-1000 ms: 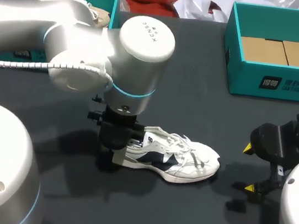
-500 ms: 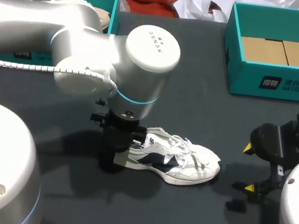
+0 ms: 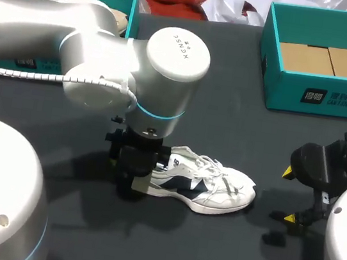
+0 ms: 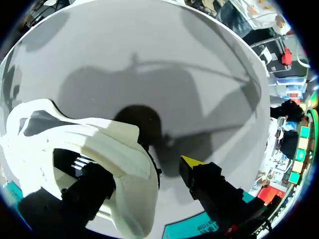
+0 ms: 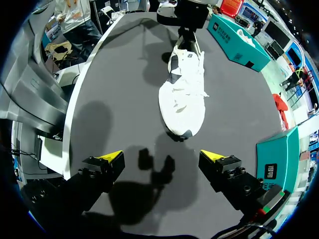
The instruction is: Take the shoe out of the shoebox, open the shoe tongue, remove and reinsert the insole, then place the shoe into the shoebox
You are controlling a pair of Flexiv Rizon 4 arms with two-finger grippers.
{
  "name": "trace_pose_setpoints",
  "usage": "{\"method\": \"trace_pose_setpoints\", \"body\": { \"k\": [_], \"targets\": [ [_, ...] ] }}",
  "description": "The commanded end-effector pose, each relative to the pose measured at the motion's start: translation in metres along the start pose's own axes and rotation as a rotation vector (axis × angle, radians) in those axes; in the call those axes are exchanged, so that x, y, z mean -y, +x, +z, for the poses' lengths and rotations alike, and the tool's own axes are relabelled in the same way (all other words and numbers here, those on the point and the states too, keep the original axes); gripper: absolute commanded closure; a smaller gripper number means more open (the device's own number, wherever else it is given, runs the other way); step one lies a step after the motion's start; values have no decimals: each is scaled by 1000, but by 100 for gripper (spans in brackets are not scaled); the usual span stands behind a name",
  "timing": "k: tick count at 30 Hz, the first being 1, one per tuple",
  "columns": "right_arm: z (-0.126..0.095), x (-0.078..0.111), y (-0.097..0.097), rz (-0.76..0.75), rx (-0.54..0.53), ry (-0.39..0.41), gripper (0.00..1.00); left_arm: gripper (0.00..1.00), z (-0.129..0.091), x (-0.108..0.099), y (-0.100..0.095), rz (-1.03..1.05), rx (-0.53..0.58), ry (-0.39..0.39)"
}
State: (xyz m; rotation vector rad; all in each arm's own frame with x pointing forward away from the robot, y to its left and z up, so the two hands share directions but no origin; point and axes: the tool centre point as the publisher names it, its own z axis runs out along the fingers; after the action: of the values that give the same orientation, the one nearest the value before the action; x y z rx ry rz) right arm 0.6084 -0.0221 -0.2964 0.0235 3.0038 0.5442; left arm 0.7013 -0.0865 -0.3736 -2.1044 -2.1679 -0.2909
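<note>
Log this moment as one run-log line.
shoe: upright on table | left gripper: open, straddling heel | right gripper: open, empty, beyond toe

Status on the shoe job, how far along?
Done: the shoe is out of the shoebox, lying on the table. In hand: the left gripper is at its heel; the right gripper hangs open off the toe. Left: opening the tongue, insole out and back in, reboxing; no insole shows outside the shoe.
</note>
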Motion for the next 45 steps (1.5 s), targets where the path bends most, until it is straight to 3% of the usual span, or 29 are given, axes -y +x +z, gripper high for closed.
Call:
{"method": "trace_pose_setpoints", "body": {
  "k": [1,7,11,15,16,30,31,33,39,42,45],
  "targets": [
    [0,0,2,0,4,2,0,0,-23,-1,19,-19,69,19],
    [0,0,2,0,4,2,0,0,-60,-1,39,-125,194,115],
    [0,0,2,0,4,2,0,0,-77,0,55,-230,279,278],
    [0,0,2,0,4,2,0,0,-78,14,67,-327,330,460],
    [0,0,2,0,4,2,0,0,-78,20,68,-330,321,449],
    [0,0,2,0,4,2,0,0,-78,20,68,-330,321,449],
    [0,0,2,0,4,2,0,0,-76,16,68,-377,309,529],
    [0,0,2,0,4,2,0,0,-71,13,73,-425,340,604],
    [0,0,2,0,4,2,0,0,-64,12,93,-654,473,751],
    [0,0,2,0,4,2,0,0,-66,4,105,-817,550,734],
    [0,0,2,0,4,2,0,0,-66,4,105,-817,550,734]
  ]
}}
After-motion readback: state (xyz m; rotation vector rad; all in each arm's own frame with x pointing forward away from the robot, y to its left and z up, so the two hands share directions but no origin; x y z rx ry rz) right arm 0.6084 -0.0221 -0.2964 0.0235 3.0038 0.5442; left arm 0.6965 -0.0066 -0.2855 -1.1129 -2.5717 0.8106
